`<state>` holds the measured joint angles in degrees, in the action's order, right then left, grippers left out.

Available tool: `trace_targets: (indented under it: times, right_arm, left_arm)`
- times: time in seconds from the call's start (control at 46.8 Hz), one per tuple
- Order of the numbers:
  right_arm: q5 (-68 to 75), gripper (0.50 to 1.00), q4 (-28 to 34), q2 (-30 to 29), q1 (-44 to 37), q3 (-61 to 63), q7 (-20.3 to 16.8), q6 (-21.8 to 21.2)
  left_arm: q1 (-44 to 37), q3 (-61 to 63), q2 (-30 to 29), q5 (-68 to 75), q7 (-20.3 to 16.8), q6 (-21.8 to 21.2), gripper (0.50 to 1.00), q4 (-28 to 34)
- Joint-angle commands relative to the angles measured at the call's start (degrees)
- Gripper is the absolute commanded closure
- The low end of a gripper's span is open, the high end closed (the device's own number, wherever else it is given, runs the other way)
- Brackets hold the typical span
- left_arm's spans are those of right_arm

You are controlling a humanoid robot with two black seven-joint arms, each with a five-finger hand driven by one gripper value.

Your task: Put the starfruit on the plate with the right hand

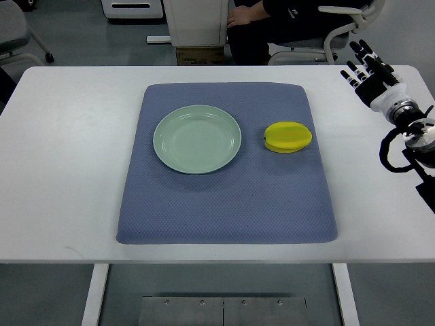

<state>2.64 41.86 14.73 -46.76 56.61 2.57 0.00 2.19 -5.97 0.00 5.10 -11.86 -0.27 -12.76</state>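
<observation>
A yellow starfruit (pixel 288 137) lies on the blue mat (pixel 224 204), just right of a pale green plate (pixel 197 139) that holds nothing. My right hand (pixel 368 70) hovers over the table's far right corner, well right of and beyond the starfruit, with its black fingers (pixel 359 64) stretched out and holding nothing. Its arm comes in from the right edge. The left arm does not show.
The mat lies on a white table (pixel 68 170). A person sits on a chair (pixel 340 30) past the far edge, close to my right hand. A cabinet (pixel 197 24) stands behind the table's middle.
</observation>
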Motion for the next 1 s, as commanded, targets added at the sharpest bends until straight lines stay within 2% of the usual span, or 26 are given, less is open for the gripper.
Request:
trace_targets:
  times: [0.0, 0.77, 0.983]
  right_arm:
    - [0.0, 0.5, 0.0, 0.1, -0.2, 0.1, 0.0, 0.0]
    - [-0.1, 0.5, -0.4, 0.0, 0.4, -0.1, 0.4, -0.1]
    - [-0.1, 0.5, -2.8, 0.0, 0.2, -0.4, 0.5, 0.0]
  left_arm:
    - [-0.1, 0.0, 0.0, 0.0, 0.0, 0.0, 0.5, 0.0]
    - [-1.0, 0.0, 0.0, 0.0, 0.0, 0.1, 0.5, 0.0]
    - [-1.0, 0.0, 0.0, 0.0, 0.0, 0.1, 0.5, 0.0]
